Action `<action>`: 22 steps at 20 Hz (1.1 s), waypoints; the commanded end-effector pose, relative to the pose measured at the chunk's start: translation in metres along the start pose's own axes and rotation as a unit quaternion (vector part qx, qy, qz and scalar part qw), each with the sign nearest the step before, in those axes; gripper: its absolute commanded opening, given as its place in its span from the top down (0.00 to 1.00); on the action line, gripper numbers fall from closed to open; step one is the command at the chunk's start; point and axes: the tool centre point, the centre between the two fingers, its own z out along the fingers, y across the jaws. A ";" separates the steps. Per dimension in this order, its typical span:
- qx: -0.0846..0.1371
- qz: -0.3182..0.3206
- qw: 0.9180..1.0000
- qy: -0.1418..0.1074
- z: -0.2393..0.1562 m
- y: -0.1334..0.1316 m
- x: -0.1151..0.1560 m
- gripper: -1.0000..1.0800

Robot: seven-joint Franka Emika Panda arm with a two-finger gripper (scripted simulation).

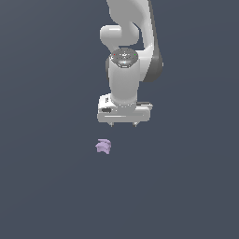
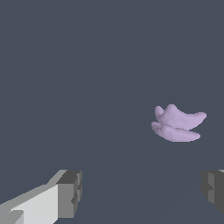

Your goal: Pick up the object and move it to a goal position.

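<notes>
The object point(image 1: 103, 146) is a tiny pale lilac lump with jagged lobes, lying on the dark grey floor. In the exterior view it sits below the white gripper point(image 1: 123, 124) and a little toward that view's left, apart from it. The gripper points straight down with its fingers spread wide and nothing between them. The wrist view shows the object point(image 2: 177, 124) out beyond the two grey fingertips point(image 2: 70, 193), clear of both, with the gripper point(image 2: 142, 190) open.
A plain dark grey floor point(image 1: 51, 186) fills the scene. The white arm point(image 1: 128, 42) rises behind the gripper toward the top of the exterior view.
</notes>
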 end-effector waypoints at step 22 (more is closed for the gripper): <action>-0.006 -0.032 0.999 0.005 -0.013 0.007 0.004 0.04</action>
